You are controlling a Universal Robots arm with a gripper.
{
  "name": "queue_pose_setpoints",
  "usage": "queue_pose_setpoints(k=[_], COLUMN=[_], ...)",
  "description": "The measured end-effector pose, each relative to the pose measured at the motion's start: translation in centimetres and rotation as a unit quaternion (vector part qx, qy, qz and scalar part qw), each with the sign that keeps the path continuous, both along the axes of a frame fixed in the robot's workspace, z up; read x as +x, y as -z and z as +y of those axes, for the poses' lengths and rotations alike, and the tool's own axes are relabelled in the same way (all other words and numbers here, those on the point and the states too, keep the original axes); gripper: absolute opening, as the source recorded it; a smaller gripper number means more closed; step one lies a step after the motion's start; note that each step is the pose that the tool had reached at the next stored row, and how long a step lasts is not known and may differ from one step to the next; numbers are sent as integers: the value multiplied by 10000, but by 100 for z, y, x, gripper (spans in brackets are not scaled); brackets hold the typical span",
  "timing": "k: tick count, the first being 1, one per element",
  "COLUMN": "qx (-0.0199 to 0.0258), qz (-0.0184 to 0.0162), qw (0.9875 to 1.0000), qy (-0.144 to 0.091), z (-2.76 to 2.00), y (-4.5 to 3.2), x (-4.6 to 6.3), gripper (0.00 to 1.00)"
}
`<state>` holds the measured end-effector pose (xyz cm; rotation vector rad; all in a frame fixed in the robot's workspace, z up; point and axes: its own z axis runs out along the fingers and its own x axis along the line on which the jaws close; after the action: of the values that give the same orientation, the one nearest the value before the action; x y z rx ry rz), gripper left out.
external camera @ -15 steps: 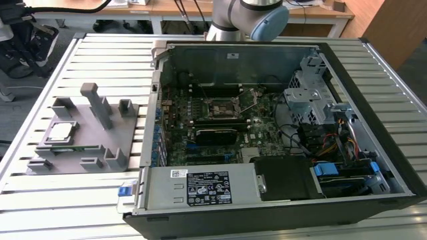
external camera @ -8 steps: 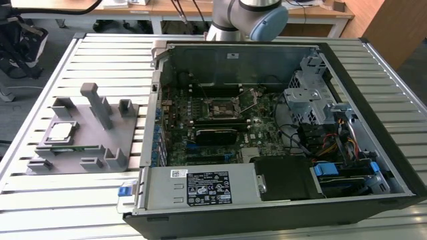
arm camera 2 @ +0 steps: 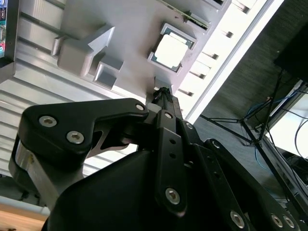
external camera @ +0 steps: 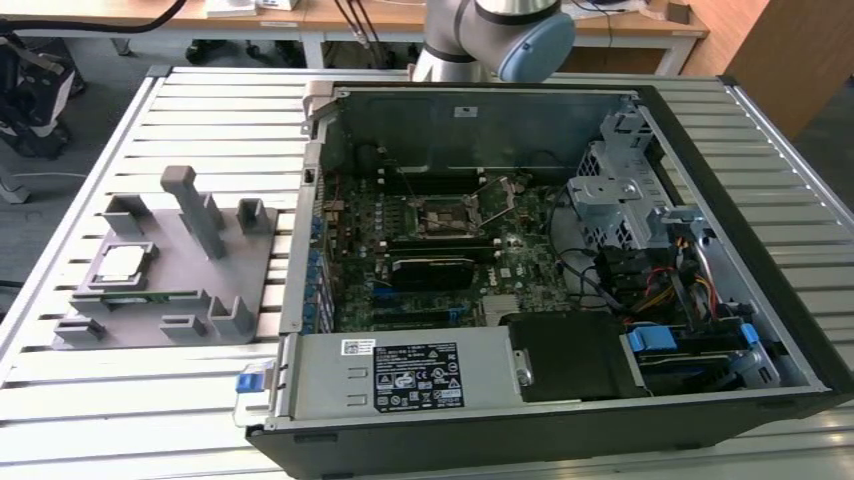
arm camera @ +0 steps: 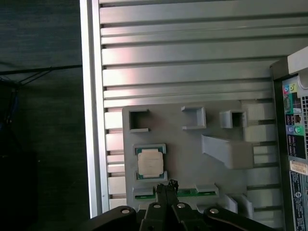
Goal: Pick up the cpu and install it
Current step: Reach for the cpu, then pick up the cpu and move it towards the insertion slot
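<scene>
On the slatted metal table (external camera: pixel 200 110), at about nine o'clock in the exterior view, sits a grey holder plate (external camera: pixel 167 292) with upright posts. The cpu (external camera: pixel 120 263) lies flat in a square recess of that plate, silver top up, with a thin green edge around it. An open computer case (external camera: pixel 747 200) fills the middle and the three o'clock side. Inside it lies the motherboard (external camera: pixel 534 260), and the black framed cpu socket (external camera: pixel 447 215) is near the centre of the board, with no chip in it as far as the view allows. A labelled power supply (external camera: pixel 400 375) sits at the case's six o'clock edge. The robot arm (external camera: pixel 507 30) rises at twelve o'clock, behind the case.

In both wrist views the pincer (arm camera: pixel 167 185) (arm camera 2: pixel 162 92) hangs above the holder plate, just beside the cpu (arm camera: pixel 150 162) (arm camera 2: pixel 172 49) and apart from it. Its tips look pressed together with nothing between them. In the first wrist view a green strip, probably a memory stick (arm camera: pixel 204 192), lies in a slot of the plate next to the cpu's recess, partly behind the pincer's tips.
</scene>
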<state>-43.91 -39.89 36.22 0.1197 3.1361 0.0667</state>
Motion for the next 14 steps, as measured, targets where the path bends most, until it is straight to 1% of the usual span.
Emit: queue_pose_setpoints(k=[7,14], qx=[0,0], qz=[3,17], qw=[10000,10000], qy=[0,0], z=[0,0], y=[16,32], x=[-109,-182], gripper=[11,11])
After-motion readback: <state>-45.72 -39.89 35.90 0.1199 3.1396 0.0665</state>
